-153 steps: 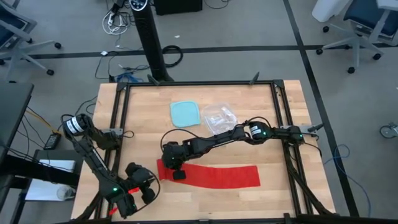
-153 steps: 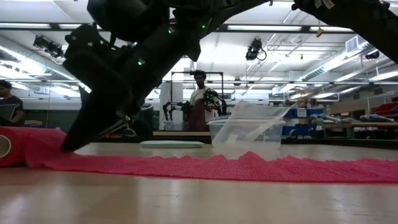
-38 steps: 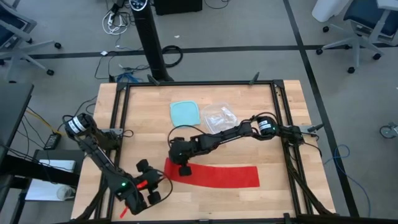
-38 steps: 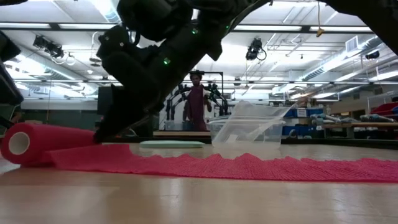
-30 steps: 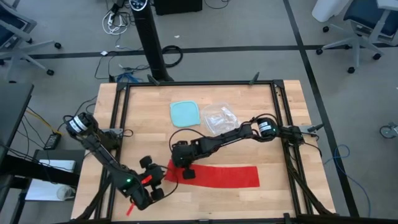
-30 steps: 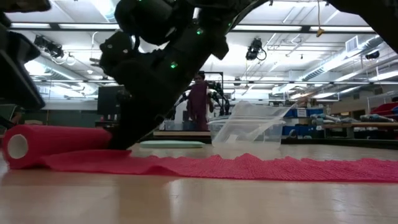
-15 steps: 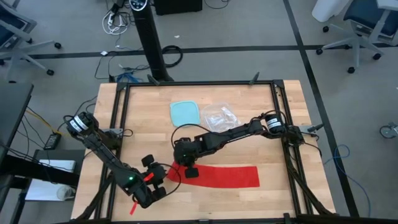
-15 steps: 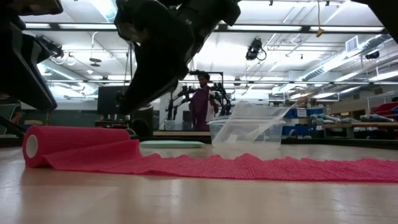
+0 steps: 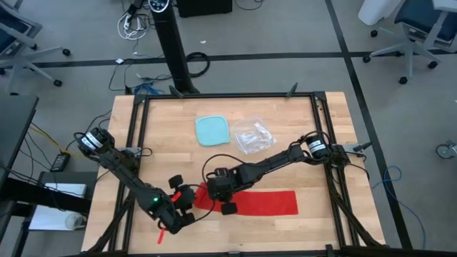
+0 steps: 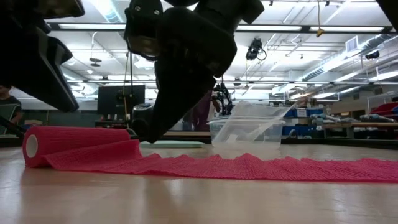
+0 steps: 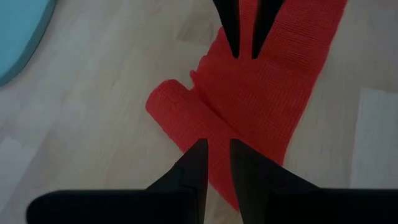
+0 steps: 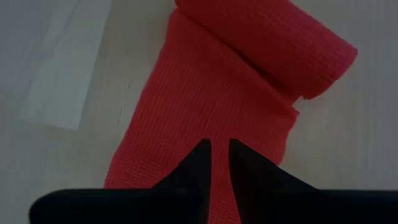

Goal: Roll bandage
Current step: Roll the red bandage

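1. High view, lower middle of the frame: the bandage [image 9: 246, 201] lies flat across the table with its rolled end at the left. That roll has crept rightward since a second ago, so a little more strip is wound up.
2. Right gripper [image 9: 223, 200] has moved from the roll's edge onto the flat strip; its fingers [image 12: 198, 163] show a narrow slit and hold nothing.
3. Left gripper [image 9: 184, 207] hovers above the roll, fingers [image 11: 194, 169] barely apart, empty.
4. Most of the strip is still unrolled.
5. Upper middle: the blue lid [image 9: 213, 130] and the clear tub [image 10: 245, 132] beside it; its contents cannot be made out.
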Available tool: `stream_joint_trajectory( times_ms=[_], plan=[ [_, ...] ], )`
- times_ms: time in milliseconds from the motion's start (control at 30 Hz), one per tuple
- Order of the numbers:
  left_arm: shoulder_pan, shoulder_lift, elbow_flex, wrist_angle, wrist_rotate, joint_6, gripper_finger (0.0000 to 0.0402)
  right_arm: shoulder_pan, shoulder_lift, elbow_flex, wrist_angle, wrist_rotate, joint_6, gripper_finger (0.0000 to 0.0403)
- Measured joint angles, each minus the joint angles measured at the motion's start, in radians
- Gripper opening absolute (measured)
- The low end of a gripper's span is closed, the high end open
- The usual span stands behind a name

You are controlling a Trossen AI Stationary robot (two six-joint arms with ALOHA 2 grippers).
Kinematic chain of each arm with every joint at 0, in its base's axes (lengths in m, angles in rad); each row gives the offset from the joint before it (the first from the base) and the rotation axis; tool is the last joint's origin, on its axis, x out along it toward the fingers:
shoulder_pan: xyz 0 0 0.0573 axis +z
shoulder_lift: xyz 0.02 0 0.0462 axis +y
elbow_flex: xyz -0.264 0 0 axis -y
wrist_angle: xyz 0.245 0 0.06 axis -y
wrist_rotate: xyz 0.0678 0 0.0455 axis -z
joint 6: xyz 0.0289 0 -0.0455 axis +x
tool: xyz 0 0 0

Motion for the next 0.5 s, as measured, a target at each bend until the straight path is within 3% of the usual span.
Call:
stream_joint_trajectory(
  times_ms=[200,500],
  plan=[
    [0.007,0.000,0.000,0.002,0.009,0.021,0.0072,0.024,-0.046,-0.021,-0.007,0.069,0.002,0.0052],
    [0.022,0.020,0.000,0.112,0.016,0.115,0.0072,0.023,-0.126,-0.123,0.018,0.090,0.028,0.0051]
  ],
)
